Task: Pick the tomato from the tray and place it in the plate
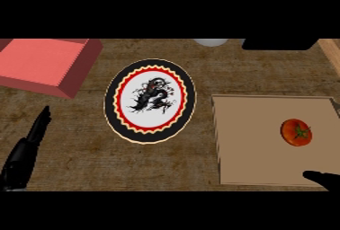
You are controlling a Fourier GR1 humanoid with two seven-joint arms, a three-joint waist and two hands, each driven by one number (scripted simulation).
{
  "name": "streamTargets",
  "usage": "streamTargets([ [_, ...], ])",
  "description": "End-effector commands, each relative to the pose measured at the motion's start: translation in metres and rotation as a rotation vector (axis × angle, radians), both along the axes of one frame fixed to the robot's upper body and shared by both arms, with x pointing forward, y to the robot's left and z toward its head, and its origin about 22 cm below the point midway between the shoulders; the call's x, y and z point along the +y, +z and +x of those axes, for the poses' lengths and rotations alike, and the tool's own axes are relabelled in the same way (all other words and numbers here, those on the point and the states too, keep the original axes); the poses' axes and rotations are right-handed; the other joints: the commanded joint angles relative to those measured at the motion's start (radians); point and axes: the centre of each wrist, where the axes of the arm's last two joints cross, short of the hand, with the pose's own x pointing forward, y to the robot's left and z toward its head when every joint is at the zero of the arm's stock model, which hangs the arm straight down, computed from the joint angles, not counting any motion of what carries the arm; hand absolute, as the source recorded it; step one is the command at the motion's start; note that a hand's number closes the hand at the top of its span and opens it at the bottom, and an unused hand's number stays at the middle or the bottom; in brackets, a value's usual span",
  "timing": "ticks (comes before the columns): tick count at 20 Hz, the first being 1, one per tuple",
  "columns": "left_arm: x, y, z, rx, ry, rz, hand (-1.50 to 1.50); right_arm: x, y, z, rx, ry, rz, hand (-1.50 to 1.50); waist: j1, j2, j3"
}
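A red tomato [296,132] with a green stem lies on the right part of the tan tray [256,134]. To the tray's left stands the plate [150,100], black-rimmed with a red and yellow ring and a black dragon on white. My right hand [324,179] shows only as a dark tip at the lower right, over the tray's near edge and below the tomato, apart from it. My left hand [26,152] rests at the lower left with straight fingers, holding nothing.
A red box [46,63] sits at the back left. A pale round object [211,42] and a black object [279,43] lie along the far edge. A wooden strip [330,51] runs down the far right.
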Motion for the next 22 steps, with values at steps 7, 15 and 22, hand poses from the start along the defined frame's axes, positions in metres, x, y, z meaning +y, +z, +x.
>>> streamTargets([
  [7,-0.002,-0.004,-0.002,0.000,-0.002,-0.007,0.00,0.000,-0.018,0.029,0.067,0.112,0.013,-1.50,-0.007,-0.002,0.000],
  [15,-0.017,0.007,0.001,0.014,0.004,0.007,0.00,-0.002,-0.039,0.040,0.130,0.126,0.032,-1.50,-0.007,-0.002,0.000],
  [22,0.002,-0.006,-0.004,0.003,0.006,0.016,0.00,-0.011,-0.069,0.054,0.126,0.124,0.015,-1.50,-0.007,-0.001,0.000],
])
